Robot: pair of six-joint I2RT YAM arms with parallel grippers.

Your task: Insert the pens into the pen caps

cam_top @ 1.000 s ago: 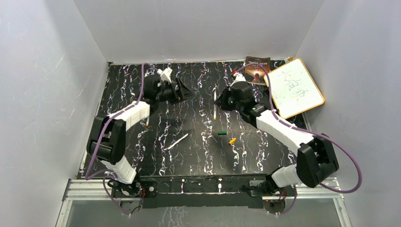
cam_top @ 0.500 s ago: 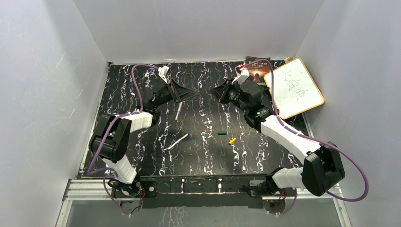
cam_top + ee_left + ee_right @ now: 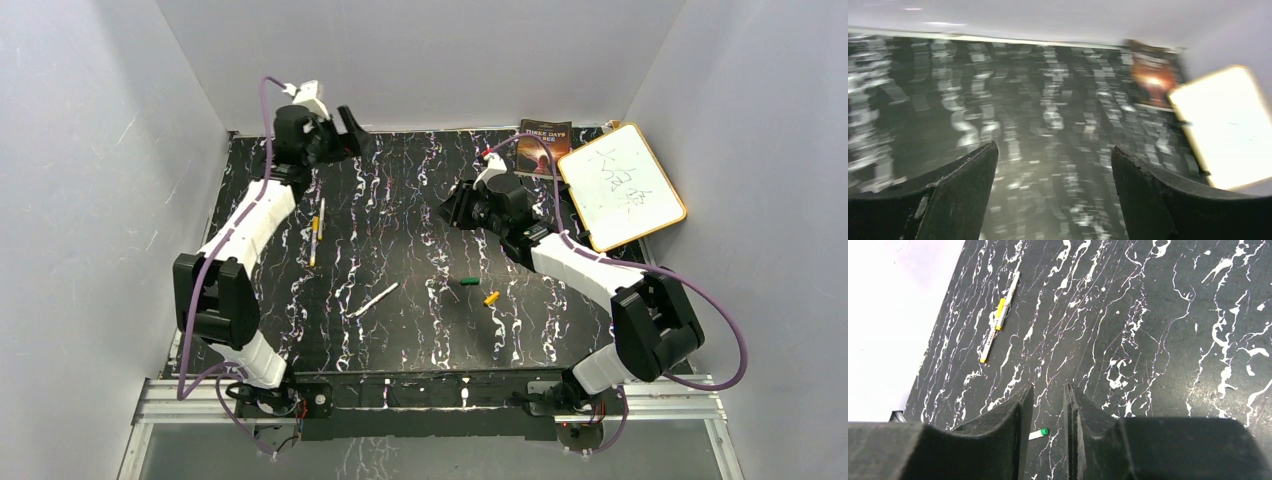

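Two thin whitish plastic marker pens (image 3: pixel 316 232) lie side by side at left, third pen (image 3: pixel 378 298) centre, stubby green cap (image 3: pixel 467 283) and yellow-orange cap (image 3: pixel 491 297) just right of it. Left gripper (image 3: pixel 1053 150) wide open, empty; right gripper (image 3: pixel 1049 387) narrow gap, empty. Pens look light, stiff, slick, prone to rolling: pinch mid-barrel. Third cap possibly on a left pen, too small to tell
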